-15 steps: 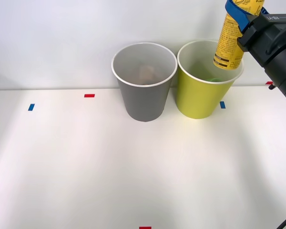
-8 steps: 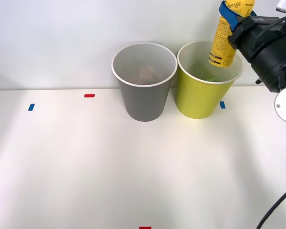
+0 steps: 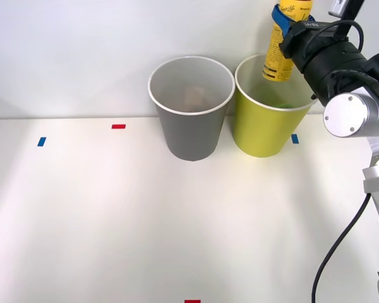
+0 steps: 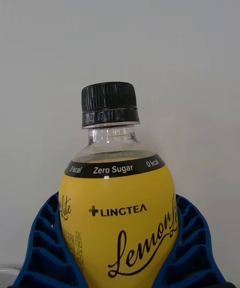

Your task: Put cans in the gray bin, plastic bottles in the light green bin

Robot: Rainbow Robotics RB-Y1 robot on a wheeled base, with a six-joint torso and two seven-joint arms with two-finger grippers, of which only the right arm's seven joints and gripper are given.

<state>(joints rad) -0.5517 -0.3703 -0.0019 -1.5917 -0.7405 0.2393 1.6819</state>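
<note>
The gray bin (image 3: 191,107) and light green bin (image 3: 273,106) stand side by side on the counter (image 3: 177,221). At one o'clock, above the green bin, the right gripper's (image 3: 284,28) jaws pinch a yellow, black-capped bottle (image 4: 116,208).

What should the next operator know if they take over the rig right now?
Right gripper: shut on the yellow bottle, blue fingers clamped on both sides of its label, black cap on.
The bottle hangs upright over the light green bin, its base just above the rim, not released.
The gray bin stands to the left of the green one, with something pale inside that I cannot identify.
Something green lies in the green bin.
Left: lower or release the bottle into the light green bin.
</note>
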